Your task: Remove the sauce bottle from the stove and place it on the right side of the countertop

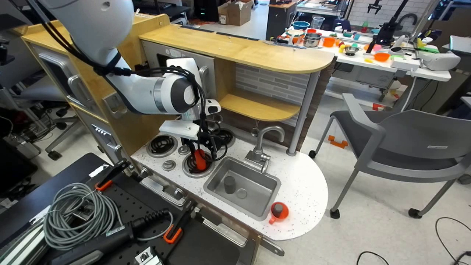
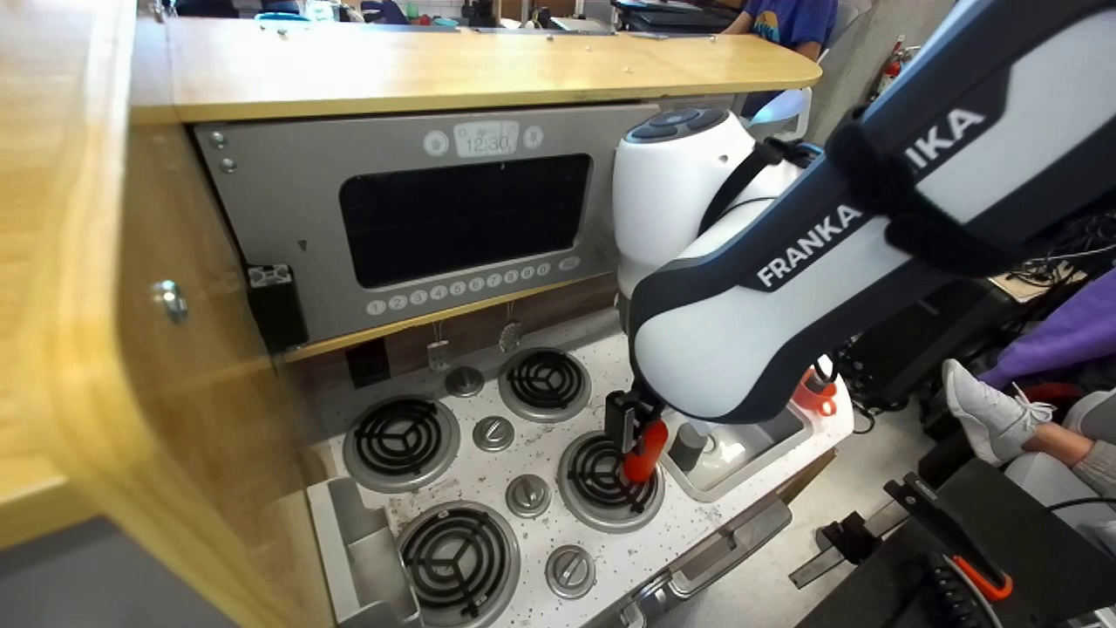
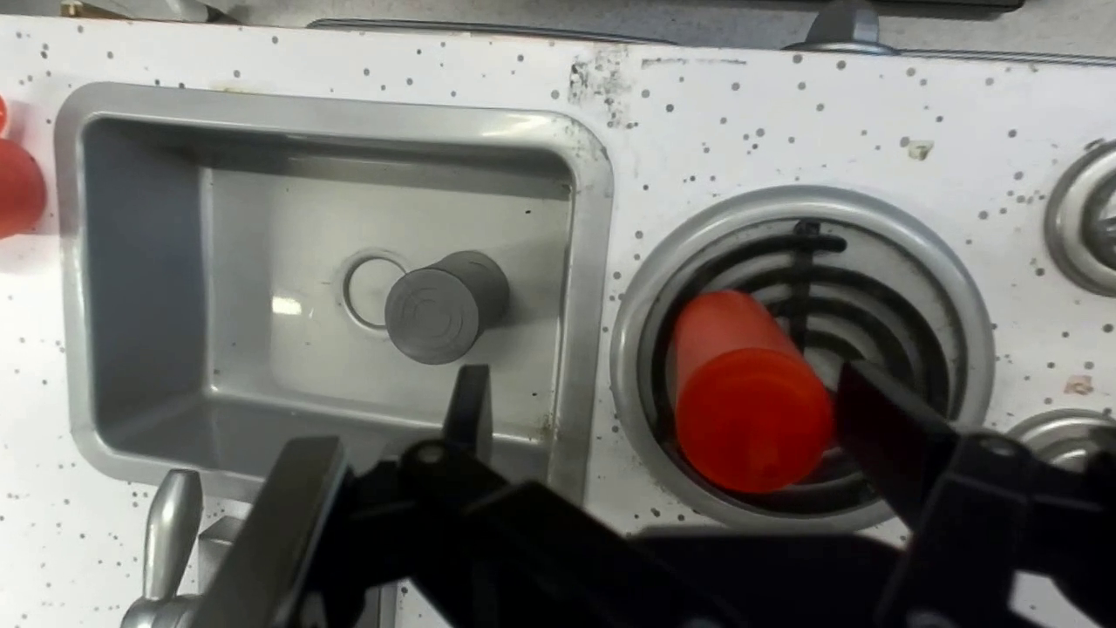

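Observation:
The red sauce bottle (image 1: 199, 161) stands on the stove (image 1: 178, 173) burner beside the sink. In an exterior view it shows partly behind the gripper and looks slightly tilted (image 2: 643, 455). In the wrist view its wide end faces the camera (image 3: 751, 414). My gripper (image 3: 664, 375) is open, its fingers on either side of the bottle. The right finger is close to the bottle's edge; whether it touches I cannot tell. A wide gap lies between bottle and left finger. The gripper also shows low over the burner (image 1: 203, 150). The countertop (image 1: 303, 182) extends past the sink to a rounded end.
The steel sink (image 1: 272, 204) holds a grey cylinder (image 3: 436, 314). A faucet (image 1: 259, 141) stands behind the sink. A red-orange mug (image 1: 282, 215) with a grey piece inside sits near the rounded end. A microwave-like box (image 2: 288, 192) and wooden shelf (image 1: 257, 106) hang above.

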